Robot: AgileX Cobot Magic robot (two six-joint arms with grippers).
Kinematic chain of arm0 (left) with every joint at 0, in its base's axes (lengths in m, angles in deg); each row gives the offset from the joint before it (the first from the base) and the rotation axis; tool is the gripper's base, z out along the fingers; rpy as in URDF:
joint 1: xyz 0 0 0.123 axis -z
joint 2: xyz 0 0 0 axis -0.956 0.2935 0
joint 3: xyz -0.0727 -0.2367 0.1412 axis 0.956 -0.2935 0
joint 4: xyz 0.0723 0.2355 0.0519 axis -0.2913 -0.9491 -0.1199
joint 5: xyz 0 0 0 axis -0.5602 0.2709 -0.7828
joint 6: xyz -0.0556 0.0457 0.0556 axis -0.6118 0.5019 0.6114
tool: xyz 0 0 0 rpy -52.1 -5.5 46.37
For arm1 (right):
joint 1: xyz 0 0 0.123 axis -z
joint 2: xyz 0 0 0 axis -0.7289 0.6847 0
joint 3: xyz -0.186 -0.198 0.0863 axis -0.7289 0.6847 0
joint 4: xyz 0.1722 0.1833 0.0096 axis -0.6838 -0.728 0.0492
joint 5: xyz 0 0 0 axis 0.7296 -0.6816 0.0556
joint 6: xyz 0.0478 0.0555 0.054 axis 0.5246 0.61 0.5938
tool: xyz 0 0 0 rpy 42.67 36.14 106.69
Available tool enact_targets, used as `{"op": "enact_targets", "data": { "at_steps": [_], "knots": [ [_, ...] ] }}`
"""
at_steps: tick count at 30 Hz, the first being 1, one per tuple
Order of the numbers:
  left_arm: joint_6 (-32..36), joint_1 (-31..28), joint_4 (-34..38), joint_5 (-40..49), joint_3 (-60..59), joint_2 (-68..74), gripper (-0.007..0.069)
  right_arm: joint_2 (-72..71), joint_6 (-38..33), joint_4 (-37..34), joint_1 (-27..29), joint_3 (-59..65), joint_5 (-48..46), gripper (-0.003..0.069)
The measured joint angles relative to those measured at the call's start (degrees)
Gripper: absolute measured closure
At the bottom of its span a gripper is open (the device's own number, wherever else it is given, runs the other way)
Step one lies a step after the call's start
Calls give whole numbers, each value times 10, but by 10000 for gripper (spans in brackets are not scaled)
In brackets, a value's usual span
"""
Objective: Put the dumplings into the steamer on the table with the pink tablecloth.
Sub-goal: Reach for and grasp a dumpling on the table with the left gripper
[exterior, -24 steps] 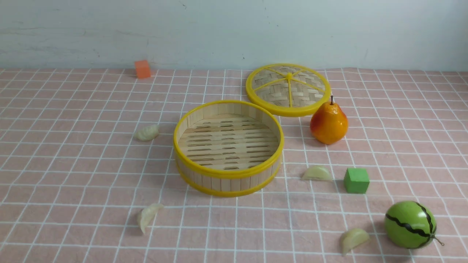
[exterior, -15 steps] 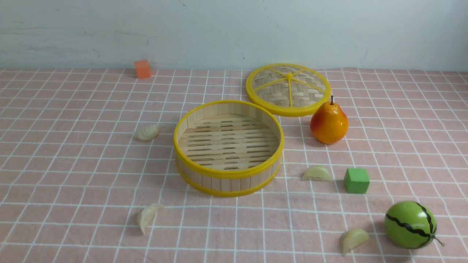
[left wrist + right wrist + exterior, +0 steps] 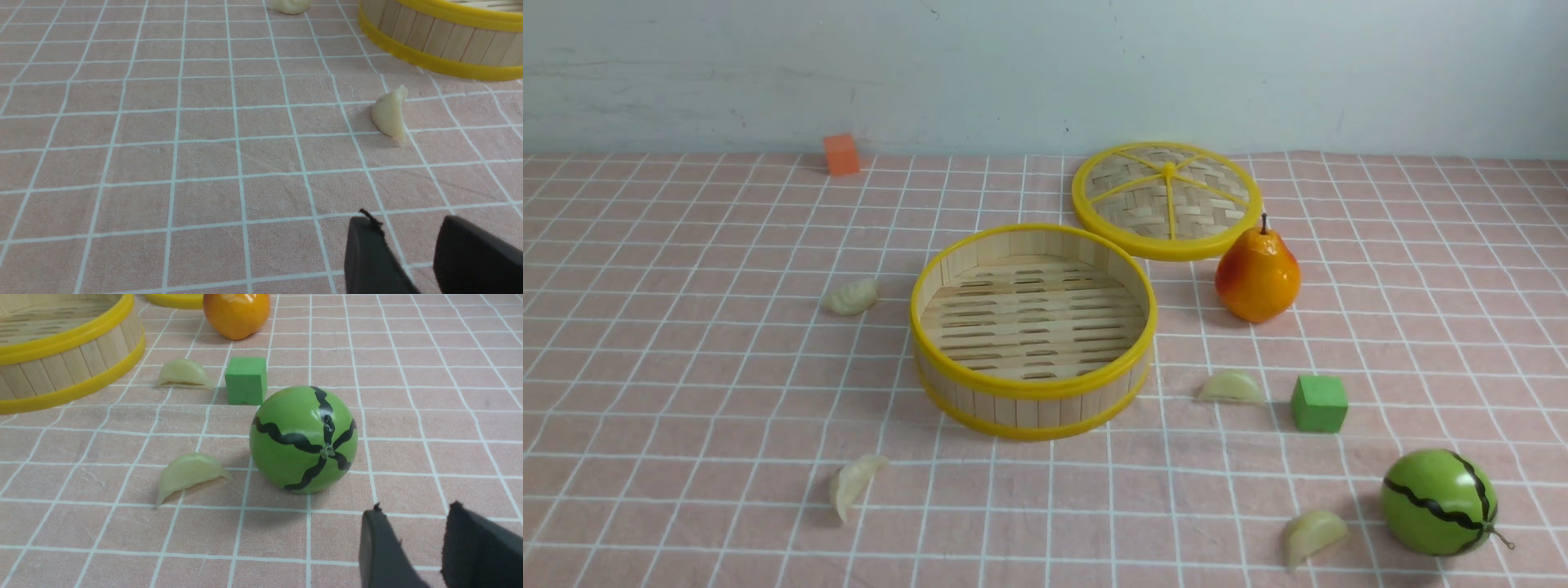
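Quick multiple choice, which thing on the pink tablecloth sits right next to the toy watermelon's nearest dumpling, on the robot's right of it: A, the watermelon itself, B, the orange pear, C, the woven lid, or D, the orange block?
A: the watermelon lies just to the right of that dumpling.

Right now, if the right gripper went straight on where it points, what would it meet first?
Probably the bare pink tablecloth, beside the striped melon, though depth is unclear.
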Motion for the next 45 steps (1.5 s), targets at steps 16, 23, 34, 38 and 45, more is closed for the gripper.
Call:
{"op": "enact_targets", "data": {
  "at_steps": [16,23,34,38,45],
  "knots": [
    [2,0,2,-102,0,0,386,0,0,-3,0,1,16,420],
    [3,0,2,-291,0,0,386,0,0,0,0,6,184,420],
    [-219,0,70,-422,0,0,389,0,122,-10,0,6,455,423],
    [-272,0,80,-395,19,0,454,0,144,-14,0,-3,444,476],
    [-242,0,79,-313,159,143,638,94,93,-10,0,-115,380,675]
  ]
}}
